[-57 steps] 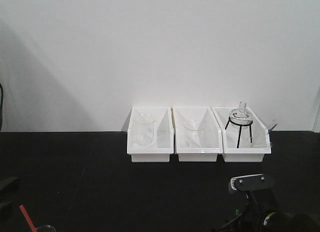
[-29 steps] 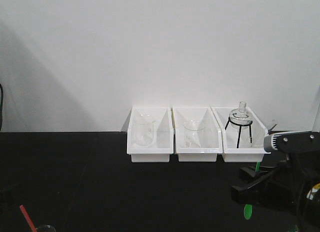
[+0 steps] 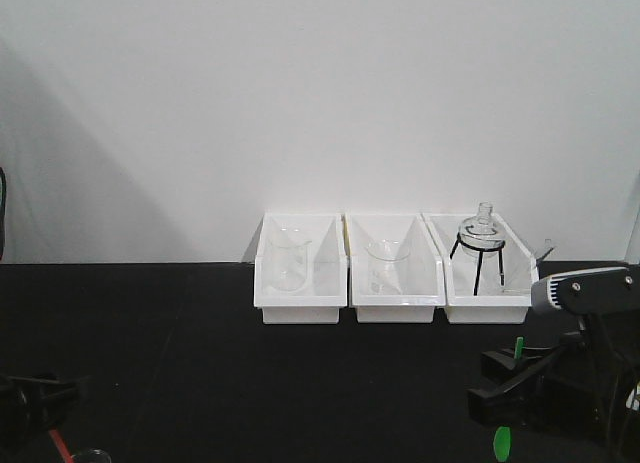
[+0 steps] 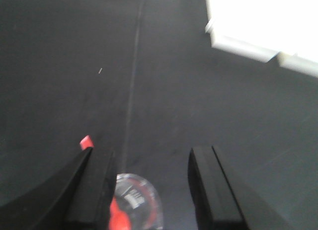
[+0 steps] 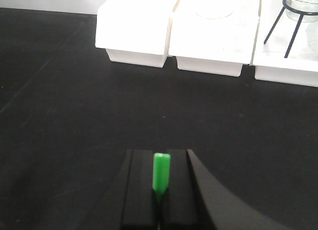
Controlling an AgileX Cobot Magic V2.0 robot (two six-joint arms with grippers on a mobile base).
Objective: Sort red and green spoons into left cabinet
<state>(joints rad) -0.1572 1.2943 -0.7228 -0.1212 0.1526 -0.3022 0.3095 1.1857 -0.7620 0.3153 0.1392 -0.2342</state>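
The bench [image 3: 200, 363] has a matt black top, finely grained, with a faint seam line visible in the left wrist view. The three bins [image 3: 300, 308] on it are smooth white plastic with a slight sheen. A beaker [image 3: 288, 261] in one bin is clear glass, as is the flask [image 3: 483, 226], which sits on a thin black wire tripod [image 3: 476, 268]. The green spoon [image 5: 161, 171] is smooth, bright plastic, and the red spoon [image 4: 87, 141] looks the same. The right tool [image 5: 159, 158] and left tool [image 4: 149, 163] have matt black fingers. The wall [image 3: 300, 103] is flat, matt white.
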